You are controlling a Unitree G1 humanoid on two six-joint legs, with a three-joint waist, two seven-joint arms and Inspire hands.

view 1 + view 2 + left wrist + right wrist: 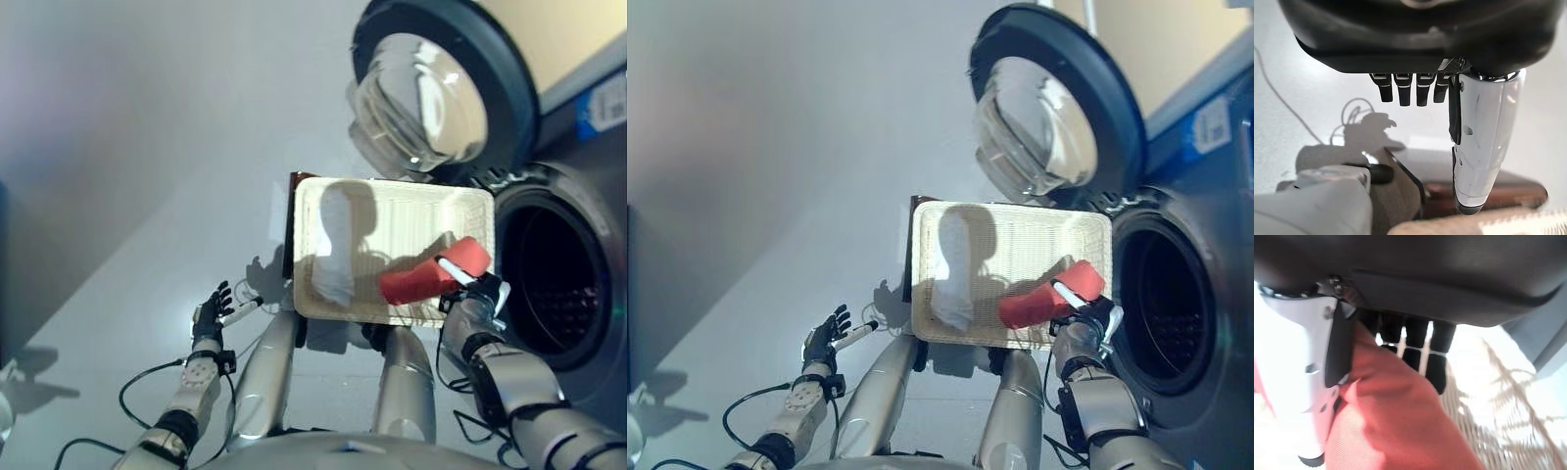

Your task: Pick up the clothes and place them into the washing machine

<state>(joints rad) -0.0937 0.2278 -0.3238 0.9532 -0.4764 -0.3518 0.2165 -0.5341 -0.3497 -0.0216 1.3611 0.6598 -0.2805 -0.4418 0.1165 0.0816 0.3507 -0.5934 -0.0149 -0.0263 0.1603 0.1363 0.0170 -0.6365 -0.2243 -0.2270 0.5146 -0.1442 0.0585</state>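
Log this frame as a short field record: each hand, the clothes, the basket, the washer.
right hand: shut on red cloth, over the basket
left hand: open, empty, to the basket's left
white cloth: lying in the basket
basket: pale wicker tray, beside the washer opening
washing machine: door swung open; no clothes visible in the drum

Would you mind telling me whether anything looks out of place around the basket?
Nothing stands out. The red cloth is pinched in the right hand over the wicker basket, a white cloth lies inside, and the washing machine door stands open.
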